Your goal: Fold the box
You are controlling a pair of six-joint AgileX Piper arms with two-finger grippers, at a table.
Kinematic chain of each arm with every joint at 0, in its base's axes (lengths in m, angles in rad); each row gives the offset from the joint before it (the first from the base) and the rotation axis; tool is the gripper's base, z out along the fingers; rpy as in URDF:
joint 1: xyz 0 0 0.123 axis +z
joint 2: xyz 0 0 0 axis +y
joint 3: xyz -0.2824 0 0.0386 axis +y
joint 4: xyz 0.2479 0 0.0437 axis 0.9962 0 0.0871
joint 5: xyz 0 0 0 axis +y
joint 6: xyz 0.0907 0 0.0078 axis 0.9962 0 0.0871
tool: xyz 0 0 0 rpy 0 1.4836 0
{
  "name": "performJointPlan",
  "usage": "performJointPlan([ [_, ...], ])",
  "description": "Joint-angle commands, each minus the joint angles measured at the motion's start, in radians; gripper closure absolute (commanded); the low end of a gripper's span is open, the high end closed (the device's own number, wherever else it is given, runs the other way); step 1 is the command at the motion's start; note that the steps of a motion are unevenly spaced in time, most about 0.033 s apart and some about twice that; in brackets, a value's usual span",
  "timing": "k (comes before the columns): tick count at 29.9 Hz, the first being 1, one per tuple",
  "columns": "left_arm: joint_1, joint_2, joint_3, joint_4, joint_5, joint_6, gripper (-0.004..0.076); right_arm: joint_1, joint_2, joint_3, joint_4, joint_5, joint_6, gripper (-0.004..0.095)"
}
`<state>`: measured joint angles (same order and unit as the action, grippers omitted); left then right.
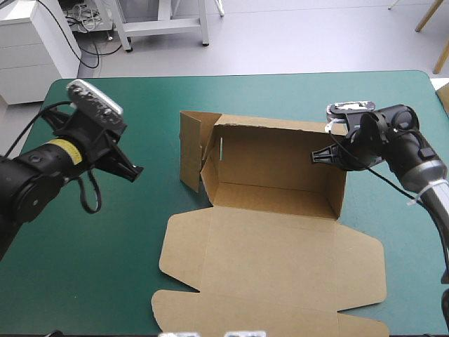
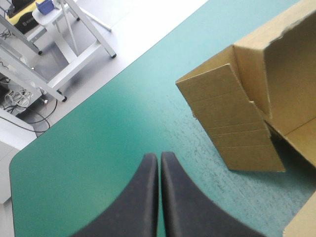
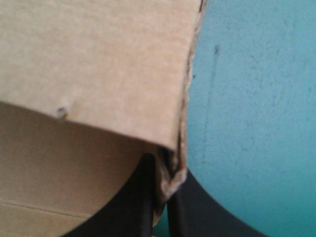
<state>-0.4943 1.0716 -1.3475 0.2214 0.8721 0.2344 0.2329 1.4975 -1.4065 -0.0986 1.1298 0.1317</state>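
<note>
The brown box stands mid-table tipped up on its side, its opening facing me and its lid lying flat toward the near edge. A loose side flap stands up at the box's left end, also plain in the left wrist view. My right gripper is at the box's right wall, shut on the wall's board, one finger inside and one outside. My left gripper hovers left of the box, apart from it, fingers shut with nothing between them.
Bare teal-green cover lies left of the box and behind it. The flat lid reaches close to the table's near edge. The table's far edge runs behind the box.
</note>
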Motion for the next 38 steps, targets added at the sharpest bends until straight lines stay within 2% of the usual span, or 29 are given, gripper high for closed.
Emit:
performJointPlan([
  [1,0.009,-0.117,0.054,-0.047,-0.096,-0.014,0.0731,-0.003,0.063,-0.054,-0.015,-0.03,-0.063,0.0929],
  [5,0.009,-0.26,0.254,-0.051,-0.15,-0.016,0.0731,-0.003,0.148,-0.089,-0.015,-0.042,-0.071,0.093],
  [11,0.009,-0.483,0.557,-0.103,-0.165,-0.017,0.0731,-0.003,0.236,-0.11,-0.015,-0.088,-0.083,0.0929],
  [15,0.009,-0.61,0.691,-0.182,-0.162,-0.017,0.0731,-0.003,0.27,-0.11,-0.015,-0.12,-0.083,0.0929],
  [21,0.009,-0.781,0.805,-0.268,-0.113,-0.017,0.0731,-0.003,0.285,-0.11,-0.015,-0.178,-0.083,0.093],
  [29,0.009,-0.925,0.828,-0.278,0.007,-0.028,0.0731,-0.004,0.287,-0.112,-0.017,-0.227,-0.086,0.0918],
  [31,0.009,-0.94,0.827,-0.278,0.007,-0.033,0.0731,-0.004,0.287,-0.123,-0.024,-0.219,-0.086,0.0889],
  [38,0.009,-0.947,0.827,-0.278,0.006,-0.033,0.0731,-0.004,0.287,-0.3,-0.028,-0.039,-0.09,0.0596],
])
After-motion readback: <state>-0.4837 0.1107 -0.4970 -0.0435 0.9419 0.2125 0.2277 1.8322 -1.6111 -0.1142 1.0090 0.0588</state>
